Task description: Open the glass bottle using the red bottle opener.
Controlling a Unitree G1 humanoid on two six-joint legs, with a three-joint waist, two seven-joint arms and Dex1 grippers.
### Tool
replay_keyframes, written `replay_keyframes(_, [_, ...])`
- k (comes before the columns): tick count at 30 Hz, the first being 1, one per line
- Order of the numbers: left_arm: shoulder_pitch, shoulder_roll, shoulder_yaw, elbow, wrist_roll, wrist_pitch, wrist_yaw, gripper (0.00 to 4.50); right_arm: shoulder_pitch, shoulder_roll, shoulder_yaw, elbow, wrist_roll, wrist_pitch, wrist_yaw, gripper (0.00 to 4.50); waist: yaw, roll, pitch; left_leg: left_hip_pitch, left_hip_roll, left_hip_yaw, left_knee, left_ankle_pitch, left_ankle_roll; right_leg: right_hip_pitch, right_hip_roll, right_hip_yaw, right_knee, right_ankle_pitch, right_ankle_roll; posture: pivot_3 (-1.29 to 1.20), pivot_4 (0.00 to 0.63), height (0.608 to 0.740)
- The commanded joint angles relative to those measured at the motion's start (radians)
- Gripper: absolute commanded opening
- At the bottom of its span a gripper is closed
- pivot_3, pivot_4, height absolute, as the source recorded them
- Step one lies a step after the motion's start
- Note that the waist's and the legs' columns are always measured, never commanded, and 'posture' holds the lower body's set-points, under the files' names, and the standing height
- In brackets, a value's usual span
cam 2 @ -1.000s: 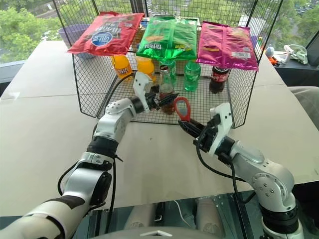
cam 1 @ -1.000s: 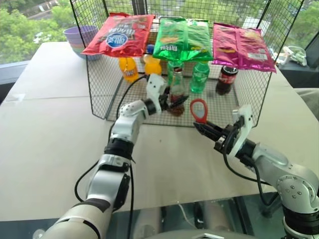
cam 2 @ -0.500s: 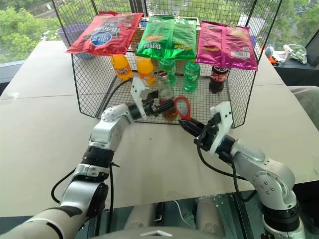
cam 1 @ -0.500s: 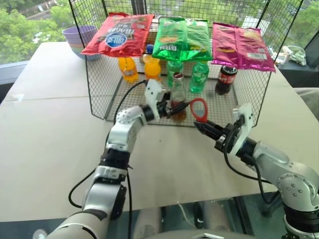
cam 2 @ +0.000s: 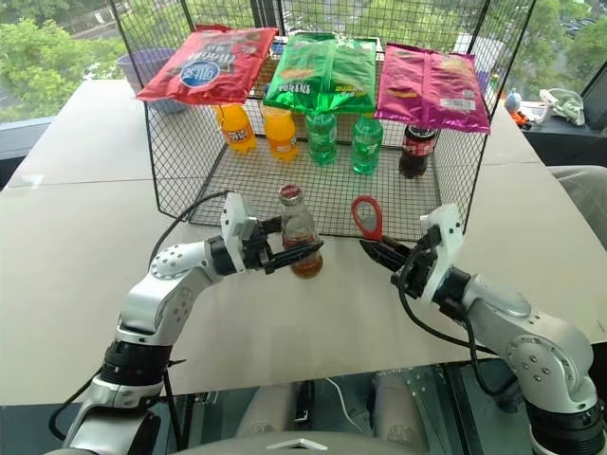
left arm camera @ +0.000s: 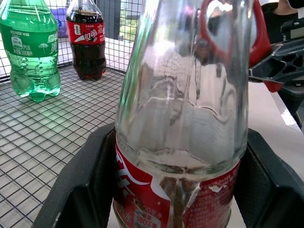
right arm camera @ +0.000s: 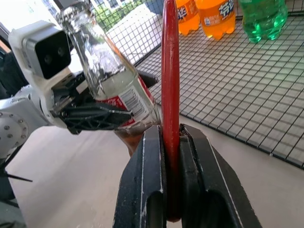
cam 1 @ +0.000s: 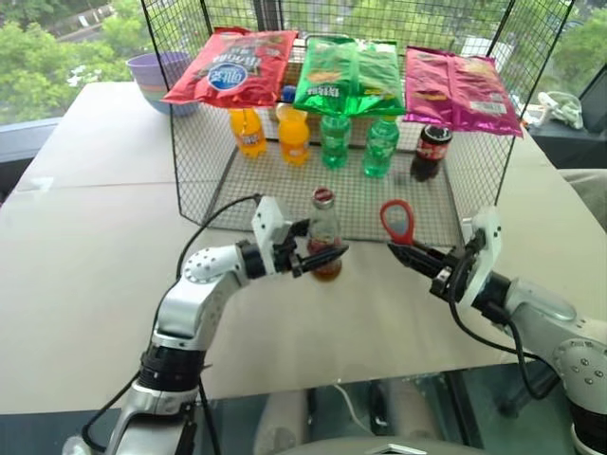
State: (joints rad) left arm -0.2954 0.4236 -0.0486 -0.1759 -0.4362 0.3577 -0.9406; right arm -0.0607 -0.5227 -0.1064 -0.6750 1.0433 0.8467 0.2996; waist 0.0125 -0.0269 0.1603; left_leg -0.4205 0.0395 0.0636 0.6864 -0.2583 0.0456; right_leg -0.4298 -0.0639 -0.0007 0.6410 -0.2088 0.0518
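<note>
The left pincer (cam 1: 321,258) grips the glass bottle (cam 1: 324,237) around its lower body, a finger on each side of the red label. The bottle is held upright with its red cap (cam 1: 323,197) on, just in front of the near open edge of the wire cage (cam 1: 199,171), over the table (cam 1: 85,246). Whether its base touches the table cannot be told.

The right pincer (cam 1: 410,256) is closed on the handle of the red bottle opener (cam 1: 397,221), holding it upright with the oval ring on top. The opener is to the right of the bottle, near it but apart, with an open gap between them at about cap height.

Inside the cage, the near part of the mesh floor is bare. Along its far side stand two orange bottles (cam 1: 268,132), two green bottles (cam 1: 358,142) and a cola bottle (cam 1: 431,152), well behind the bottle and opener. Three snack bags (cam 1: 341,76) hang along the cage's upper far edge. A purple bowl (cam 1: 157,74) sits at the table's far left, outside the cage.

On the near side and to the left, the table is open.
</note>
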Motion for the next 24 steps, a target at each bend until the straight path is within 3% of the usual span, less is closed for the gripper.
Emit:
replay_keyframes(1, [0.001,-0.005,0.012,-0.048,-0.020,-0.042,-0.003,2.64,0.000,-0.002,-0.002,-0.056,-0.009,-0.032,0.006,0.00,0.000,0.000,0.000,0.001,0.000,0.000,0.000,0.000,0.000,0.000,0.000,0.000,0.000,0.000,0.000,0.00,0.150,0.740])
replay_keyframes(3, [-0.003,-0.006,0.017,-0.044,-0.029,-0.039,-0.004,2.64,0.000,-0.002,0.005,-0.056,-0.017,-0.033,0.008,0.00,0.000,0.000,0.000,0.002,0.000,0.001,0.000,0.000,0.000,0.001,0.000,0.001,0.001,0.000,0.000,0.00,0.150,0.740])
replay_keyframes(4, [-0.005,-0.006,0.018,-0.042,-0.030,-0.041,-0.005,3.71,0.002,-0.003,0.007,-0.054,-0.022,-0.035,0.011,0.00,0.000,0.000,0.000,0.003,0.000,0.000,0.000,0.000,0.000,0.001,0.000,0.001,0.001,0.000,0.000,0.00,0.150,0.740])
replay_keyframes(6, [-0.007,-0.005,0.021,-0.038,-0.036,-0.044,-0.008,4.44,0.008,-0.004,0.010,-0.049,-0.037,-0.043,0.020,0.00,0.000,0.000,0.000,0.003,0.000,0.001,0.000,0.000,0.000,0.001,0.000,0.001,0.001,0.000,0.000,0.00,0.150,0.740])
replay_keyframes(22, [-0.027,0.042,0.030,-0.036,-0.064,-0.062,-0.041,4.44,-0.009,-0.006,0.003,-0.038,-0.070,-0.049,0.032,0.00,-0.001,0.000,0.000,0.003,0.000,0.001,0.000,0.000,0.000,0.002,0.000,0.002,0.001,0.000,0.000,0.00,0.150,0.740])
replay_keyframes(24, [-0.030,0.042,0.030,-0.034,-0.068,-0.060,-0.043,3.67,-0.015,-0.008,0.002,-0.039,-0.066,-0.044,0.028,0.00,-0.001,0.000,0.000,0.003,0.000,0.001,0.000,0.000,0.000,0.002,0.000,0.002,0.001,0.000,0.000,0.00,0.150,0.740])
